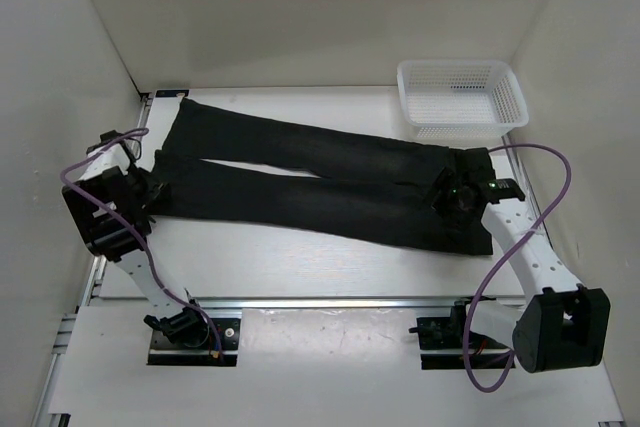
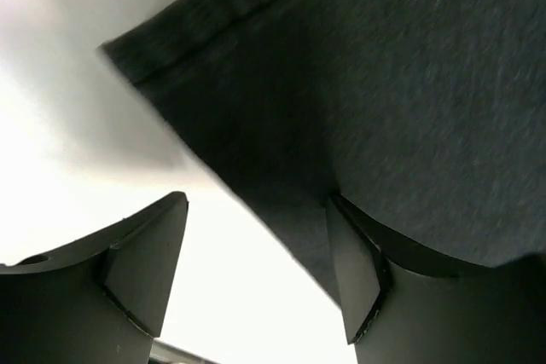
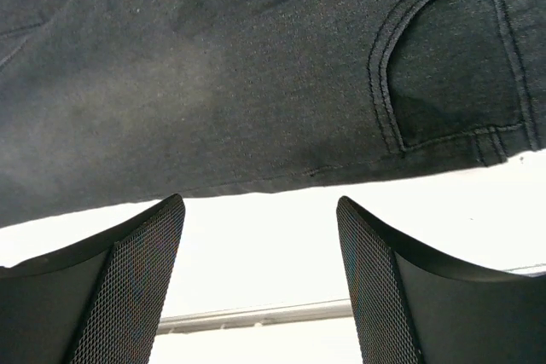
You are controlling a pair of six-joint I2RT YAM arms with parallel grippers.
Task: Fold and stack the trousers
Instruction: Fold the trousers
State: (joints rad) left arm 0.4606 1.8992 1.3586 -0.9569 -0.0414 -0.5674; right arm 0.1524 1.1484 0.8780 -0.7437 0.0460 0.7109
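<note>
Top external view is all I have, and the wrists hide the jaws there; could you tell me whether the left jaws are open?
Observer: Yes, the left jaws are open. The trousers reach into the gap from one side only, just below the hem.
Operator: Thank you. And the right jaws?
Observer: Also open, over the trousers, with no cloth between them.
Operator: Which part of the garment is nearest there?
Observer: A stitched front pocket lies just beyond them.
</note>
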